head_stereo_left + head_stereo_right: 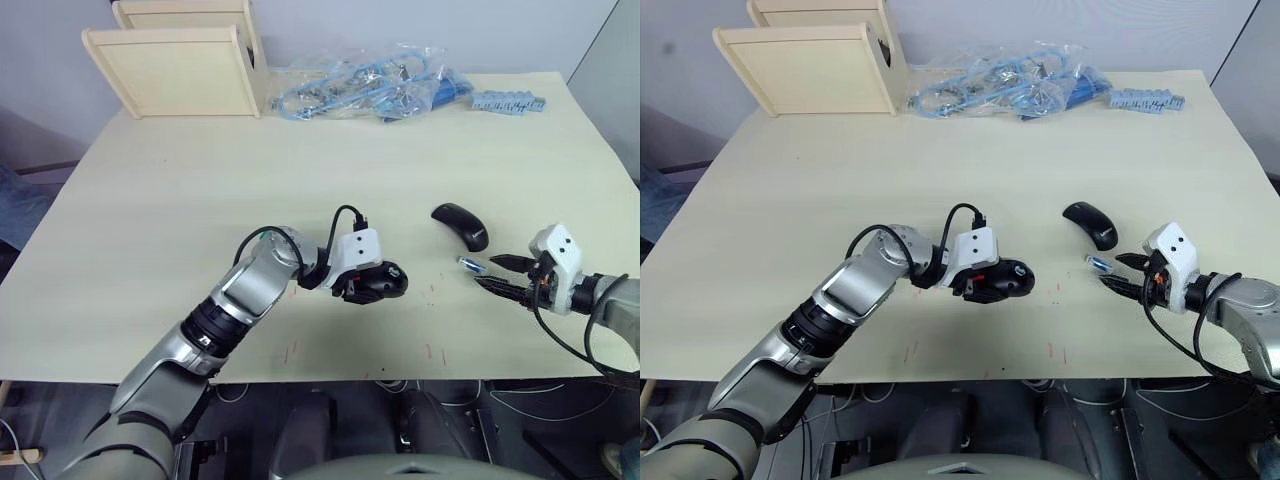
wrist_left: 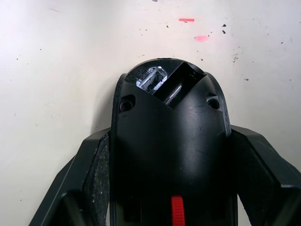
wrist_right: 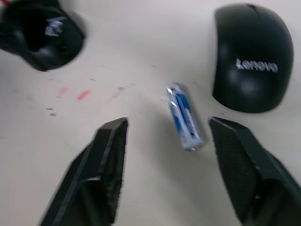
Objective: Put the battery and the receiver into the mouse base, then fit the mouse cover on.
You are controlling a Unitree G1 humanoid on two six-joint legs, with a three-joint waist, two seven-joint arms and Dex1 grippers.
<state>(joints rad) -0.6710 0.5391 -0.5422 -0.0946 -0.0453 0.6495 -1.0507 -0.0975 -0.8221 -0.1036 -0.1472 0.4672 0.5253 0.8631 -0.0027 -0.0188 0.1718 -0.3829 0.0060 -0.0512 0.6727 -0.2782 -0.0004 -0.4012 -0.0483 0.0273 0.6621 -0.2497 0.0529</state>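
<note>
Left gripper (image 2: 171, 188) jaws clamp the mouse base (image 2: 170, 141). Right gripper (image 3: 167, 136) jaws spread around the battery (image 3: 184, 116), beside the "Lenovo" mouse cover (image 3: 253, 56).

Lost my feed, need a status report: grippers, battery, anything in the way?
Left gripper shut on mouse base. Right gripper open, battery between fingers on table. Mouse cover beside battery, not blocking.
</note>
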